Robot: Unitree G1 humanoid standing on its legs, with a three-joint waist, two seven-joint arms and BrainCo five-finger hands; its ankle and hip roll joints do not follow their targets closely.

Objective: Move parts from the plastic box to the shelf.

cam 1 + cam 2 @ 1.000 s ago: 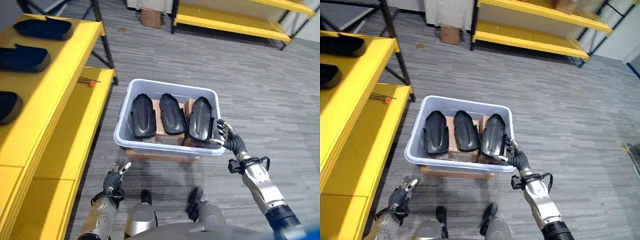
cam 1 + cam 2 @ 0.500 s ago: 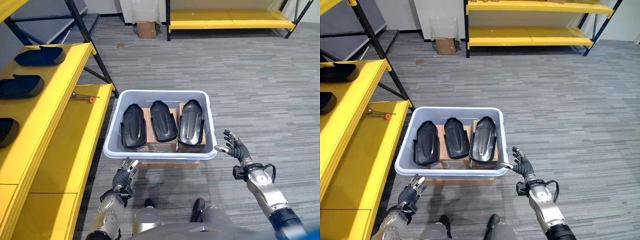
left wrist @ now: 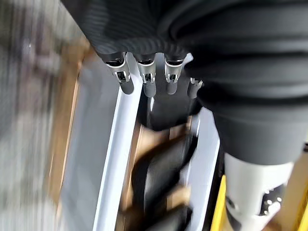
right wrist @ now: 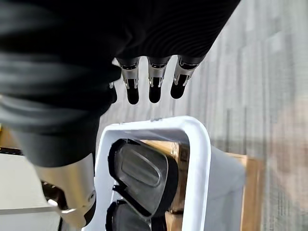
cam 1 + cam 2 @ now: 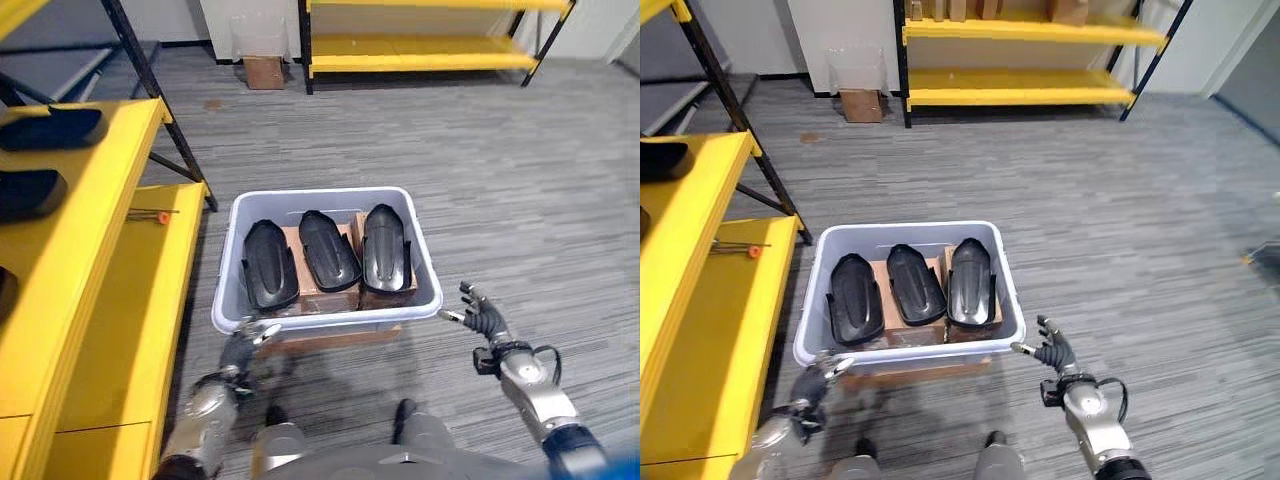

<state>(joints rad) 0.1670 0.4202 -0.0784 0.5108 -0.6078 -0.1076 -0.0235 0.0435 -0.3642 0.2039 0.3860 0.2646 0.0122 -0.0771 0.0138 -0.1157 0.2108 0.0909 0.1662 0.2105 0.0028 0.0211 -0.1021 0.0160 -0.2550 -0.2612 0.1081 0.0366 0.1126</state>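
Left hand (image 5: 243, 345) now nearer plastic box (image 5: 325, 317) rim.

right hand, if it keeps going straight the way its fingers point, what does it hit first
Probably the near right corner of the plastic box. The right hand is open beside that corner, fingers aimed towards its rim, apart from it. Depth is unclear, so it might just slide past the outer wall.

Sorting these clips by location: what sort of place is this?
Likely a warehouse or stockroom: yellow shelving racks along the wall, a yellow shelf holding black parts, and a plastic box of them on grey flooring.
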